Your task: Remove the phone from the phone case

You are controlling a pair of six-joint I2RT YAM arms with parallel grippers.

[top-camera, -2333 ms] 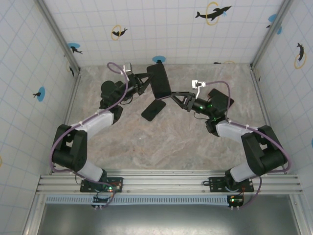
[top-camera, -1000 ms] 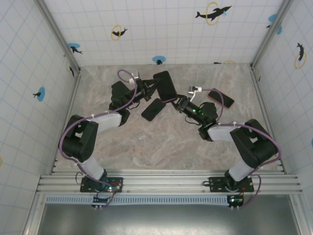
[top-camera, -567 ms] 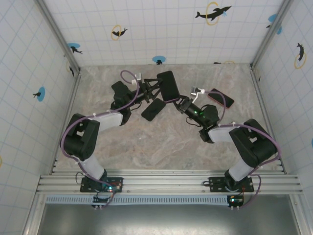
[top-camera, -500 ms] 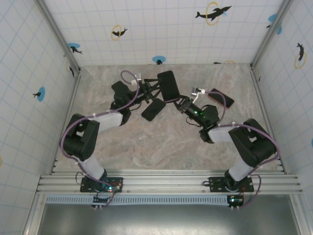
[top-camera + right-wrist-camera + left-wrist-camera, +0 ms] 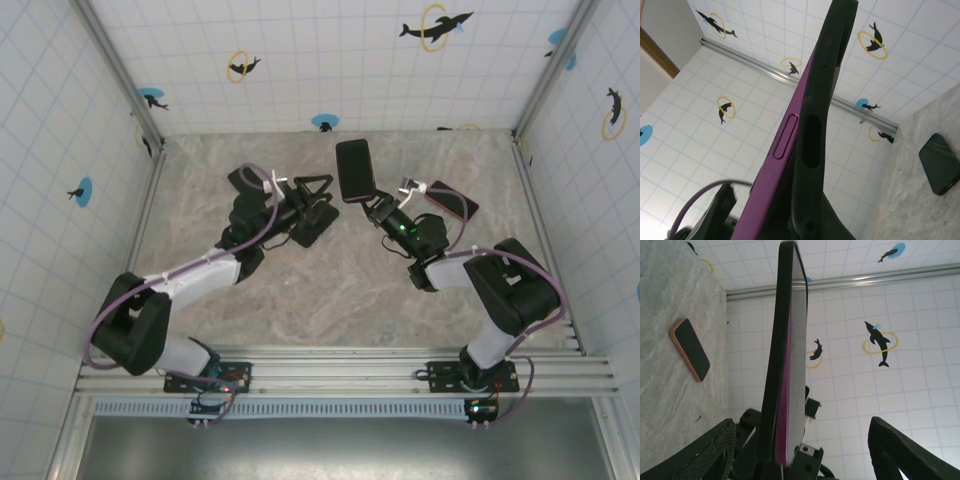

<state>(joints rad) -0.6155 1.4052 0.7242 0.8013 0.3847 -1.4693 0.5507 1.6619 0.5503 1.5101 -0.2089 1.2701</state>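
Observation:
My right gripper (image 5: 369,204) is shut on the lower end of the phone case (image 5: 353,170) and holds it upright above the table. In the right wrist view, the purple phone (image 5: 782,150) has come partly away from the black phone case (image 5: 826,95) at the end near my right gripper (image 5: 775,220). My left gripper (image 5: 327,195) stands open just left of it, touching nothing. From the left wrist, the phone (image 5: 786,390) and phone case (image 5: 774,365) show edge on between the wide-apart fingers (image 5: 722,445) of my left gripper (image 5: 802,422).
A black phone (image 5: 315,222) (image 5: 939,162) lies flat on the marble table (image 5: 330,290) under the left gripper. A salmon-edged phone (image 5: 450,200) (image 5: 689,349) lies at the back right. Tiled walls close in the back and both sides.
My left gripper has opened, let go of the phone case and moved toward the front. The right gripper has carried the cased phone a little to the right, standing it more upright.

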